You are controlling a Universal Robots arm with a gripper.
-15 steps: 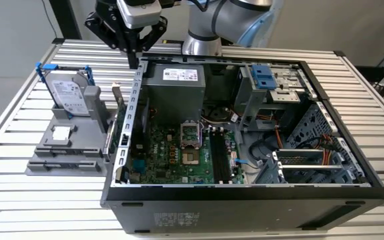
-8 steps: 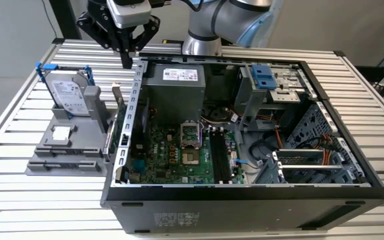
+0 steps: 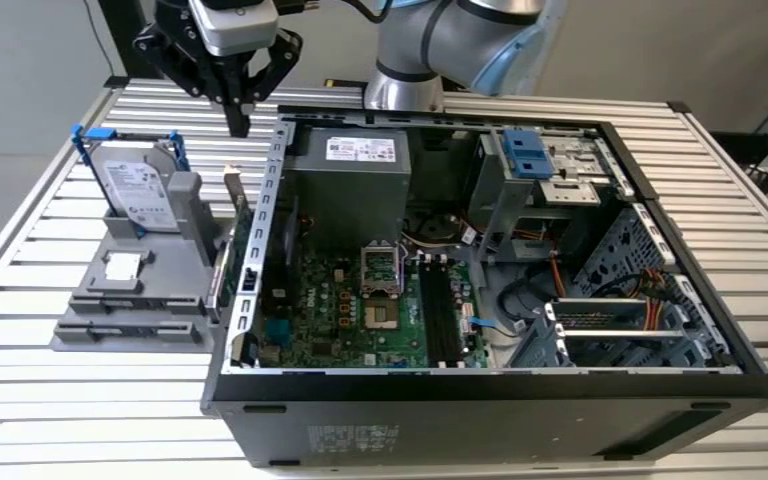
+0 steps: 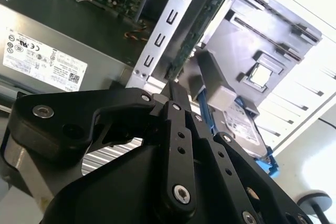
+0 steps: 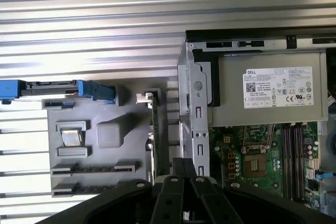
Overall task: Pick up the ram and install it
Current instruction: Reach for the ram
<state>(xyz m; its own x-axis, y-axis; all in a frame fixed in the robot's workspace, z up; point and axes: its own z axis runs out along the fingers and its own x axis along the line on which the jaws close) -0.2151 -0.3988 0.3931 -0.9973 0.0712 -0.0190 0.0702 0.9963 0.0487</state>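
The ram (image 3: 227, 240) is two thin dark sticks standing on their long edges in the two long slots at the front of a grey holder (image 3: 131, 300), beside the open computer case (image 3: 275, 200). It also appears in both wrist views, edge-on (image 5: 154, 135) and as thin dark strips (image 4: 202, 24). My gripper (image 3: 237, 127) hangs high up, well away from the ram, with its black fingers (image 5: 183, 163) pressed together and nothing between them. Those fingers (image 4: 173, 90) point down toward the gap between holder and case. The motherboard's long black slots (image 3: 440, 315) lie inside the case.
A hard drive (image 3: 137, 190) in a blue frame stands at the back of the holder. Inside the case sit the grey power supply (image 3: 351, 180), the processor socket (image 3: 377, 270) and drive cages (image 3: 558, 170). The slatted metal table (image 3: 37, 400) surrounds everything.
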